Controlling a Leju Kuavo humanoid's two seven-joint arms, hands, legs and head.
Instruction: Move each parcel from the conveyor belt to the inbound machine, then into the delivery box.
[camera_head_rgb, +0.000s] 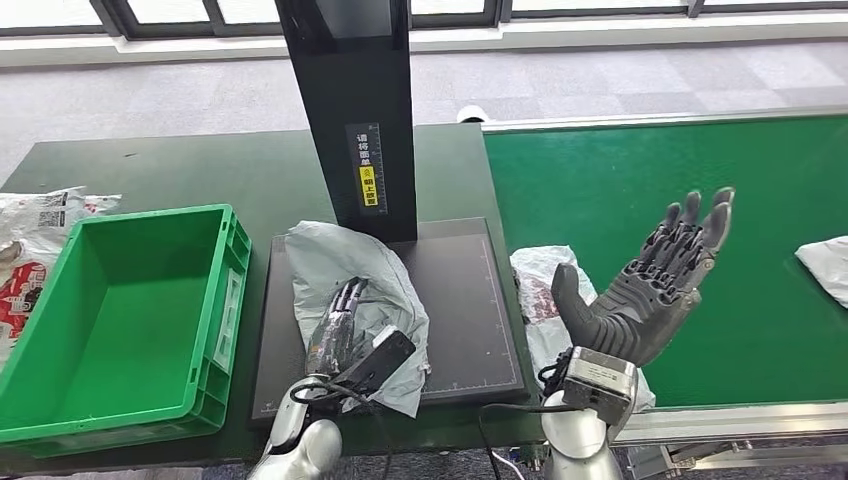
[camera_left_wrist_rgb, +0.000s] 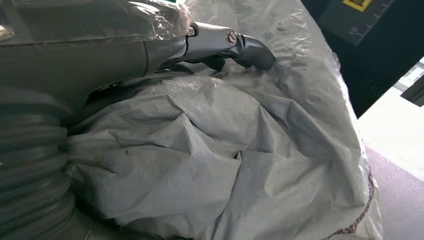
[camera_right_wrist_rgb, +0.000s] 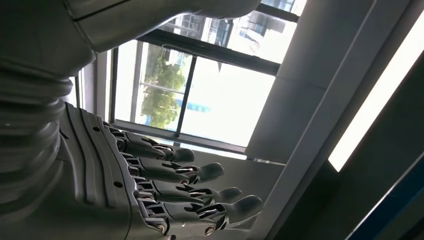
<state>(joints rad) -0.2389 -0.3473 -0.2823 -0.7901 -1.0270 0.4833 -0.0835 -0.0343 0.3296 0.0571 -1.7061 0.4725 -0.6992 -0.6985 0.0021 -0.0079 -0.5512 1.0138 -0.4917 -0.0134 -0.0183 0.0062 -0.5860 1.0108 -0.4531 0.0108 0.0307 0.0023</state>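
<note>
My left hand (camera_head_rgb: 335, 330) lies on the grey parcel (camera_head_rgb: 352, 300), fingers pressed flat into its crumpled film; whether they actually grip it I cannot tell. The parcel rests on the inbound machine's black plate (camera_head_rgb: 470, 300), its long axis running from the black post (camera_head_rgb: 350, 110) toward me. My right hand (camera_head_rgb: 645, 290) is raised, spread and empty, above the green conveyor belt (camera_head_rgb: 660, 180), where a white parcel (camera_head_rgb: 540, 290) lies beneath it. The green delivery box (camera_head_rgb: 120, 320) stands just left of the plate.

Grey carpet floor (camera_head_rgb: 180, 90), dark green table (camera_head_rgb: 200, 170), tall windows (camera_right_wrist_rgb: 220, 95) (bright daylight, trees outside)
</note>
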